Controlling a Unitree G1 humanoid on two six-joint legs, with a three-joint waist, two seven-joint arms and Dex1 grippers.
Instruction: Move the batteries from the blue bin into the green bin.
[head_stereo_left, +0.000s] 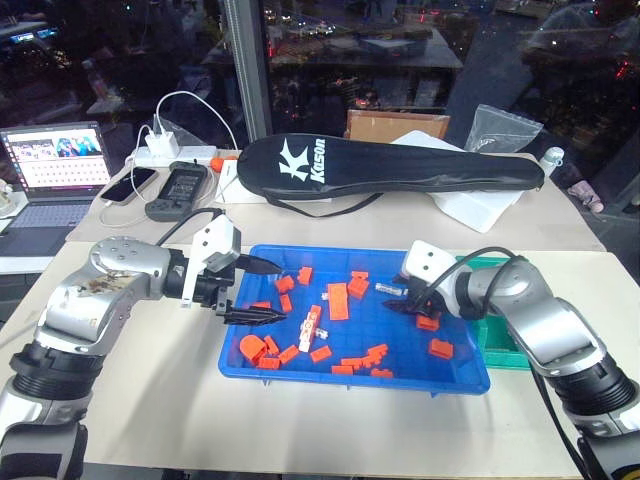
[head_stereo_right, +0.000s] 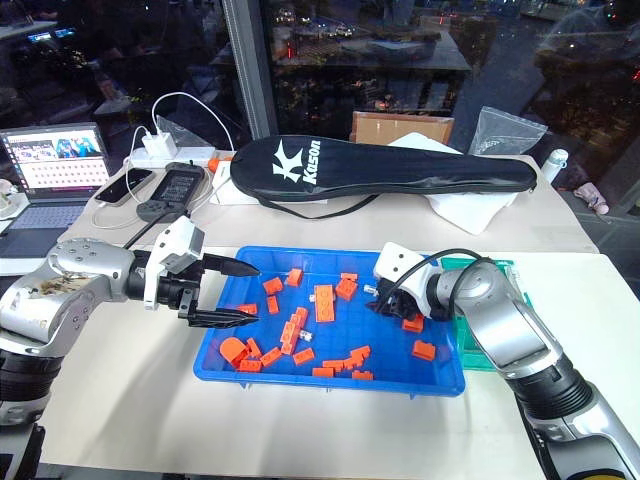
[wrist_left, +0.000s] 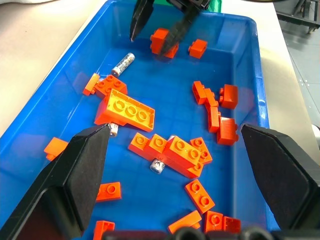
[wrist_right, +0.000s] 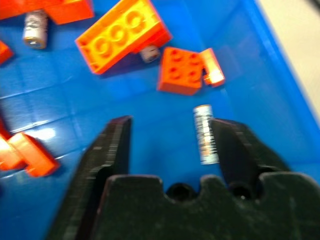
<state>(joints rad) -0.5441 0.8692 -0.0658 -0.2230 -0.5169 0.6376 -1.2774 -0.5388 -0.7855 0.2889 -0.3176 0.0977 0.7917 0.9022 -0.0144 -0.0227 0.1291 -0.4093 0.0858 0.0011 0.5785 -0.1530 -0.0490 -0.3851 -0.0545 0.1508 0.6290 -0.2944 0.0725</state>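
The blue bin (head_stereo_left: 300, 368) lies on the white table, strewn with orange bricks (head_stereo_left: 338, 300). One of the batteries (wrist_right: 205, 134) lies on the bin floor below my right gripper (wrist_right: 170, 135), which is open over the bin's right part. Another battery (head_stereo_left: 310, 320) lies among bricks mid-bin, and a further battery (wrist_left: 113, 130) peeks from under a long brick. My left gripper (head_stereo_left: 286, 292) hangs open over the bin's left side, holding nothing. The green bin (head_stereo_left: 503, 345) stands right of the blue bin, mostly hidden behind my right arm.
A second table behind carries a black racket bag (head_stereo_left: 390, 170), a laptop (head_stereo_left: 55, 170), a phone (head_stereo_left: 130, 185), a black handheld device (head_stereo_left: 178, 190), a power strip with white cables (head_stereo_left: 165, 150) and a cardboard box (head_stereo_left: 395, 125). Dark windows stand beyond.
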